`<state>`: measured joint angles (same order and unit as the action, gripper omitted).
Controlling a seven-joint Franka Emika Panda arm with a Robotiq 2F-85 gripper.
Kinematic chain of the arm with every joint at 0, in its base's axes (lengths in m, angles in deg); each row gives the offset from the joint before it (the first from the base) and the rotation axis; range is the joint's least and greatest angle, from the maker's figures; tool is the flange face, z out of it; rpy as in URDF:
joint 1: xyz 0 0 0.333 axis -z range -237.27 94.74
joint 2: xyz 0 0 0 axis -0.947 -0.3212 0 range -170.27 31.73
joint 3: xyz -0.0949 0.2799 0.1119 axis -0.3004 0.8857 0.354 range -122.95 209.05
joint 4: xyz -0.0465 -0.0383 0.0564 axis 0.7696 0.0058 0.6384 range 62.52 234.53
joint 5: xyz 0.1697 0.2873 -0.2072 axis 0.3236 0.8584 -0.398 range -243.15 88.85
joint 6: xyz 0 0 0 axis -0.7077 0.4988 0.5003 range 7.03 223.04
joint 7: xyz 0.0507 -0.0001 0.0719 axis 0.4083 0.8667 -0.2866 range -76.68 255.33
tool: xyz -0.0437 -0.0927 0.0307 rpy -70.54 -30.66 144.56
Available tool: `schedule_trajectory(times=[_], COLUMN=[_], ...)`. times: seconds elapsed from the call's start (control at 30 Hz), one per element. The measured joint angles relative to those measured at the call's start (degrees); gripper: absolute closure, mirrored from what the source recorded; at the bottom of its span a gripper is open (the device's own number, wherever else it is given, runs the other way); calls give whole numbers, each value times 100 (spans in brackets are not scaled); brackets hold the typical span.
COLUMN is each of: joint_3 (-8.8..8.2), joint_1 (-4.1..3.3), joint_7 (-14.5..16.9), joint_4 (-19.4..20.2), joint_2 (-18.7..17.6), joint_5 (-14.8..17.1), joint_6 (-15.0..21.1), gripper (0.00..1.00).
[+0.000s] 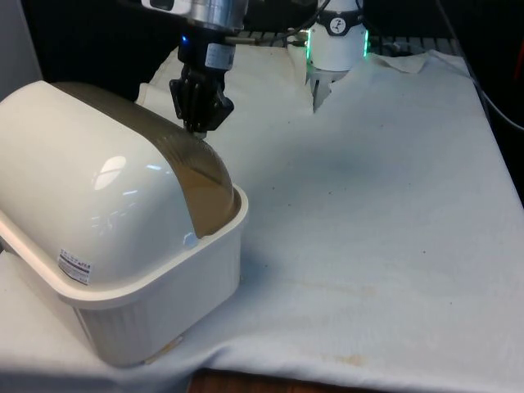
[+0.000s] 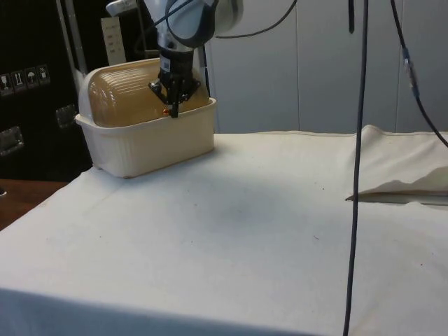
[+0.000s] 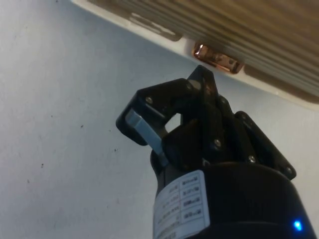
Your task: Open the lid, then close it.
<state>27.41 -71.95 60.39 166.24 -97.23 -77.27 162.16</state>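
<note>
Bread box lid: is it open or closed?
Closed. The brown lid curves down to the box's rim, its handle by the gripper.

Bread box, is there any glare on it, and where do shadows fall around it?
Front view: soft window-like highlights sit on the cream shell of the bread box, and the box throws a faint shadow onto the white cloth beside its base. Side view: the amber lid looks evenly lit, with no strong glare. Wrist view: the copper handle carries a bright glint just beyond the gripper.
</note>
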Motion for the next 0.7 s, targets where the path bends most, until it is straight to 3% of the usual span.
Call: schedule_trajectory(times=[0.7], joint_3=[-120], joint_1=[6], joint_7=[-315], joint_4=[-407], joint_2=[-166], joint_5=[-6], joint_6=[-235], gripper=[100])
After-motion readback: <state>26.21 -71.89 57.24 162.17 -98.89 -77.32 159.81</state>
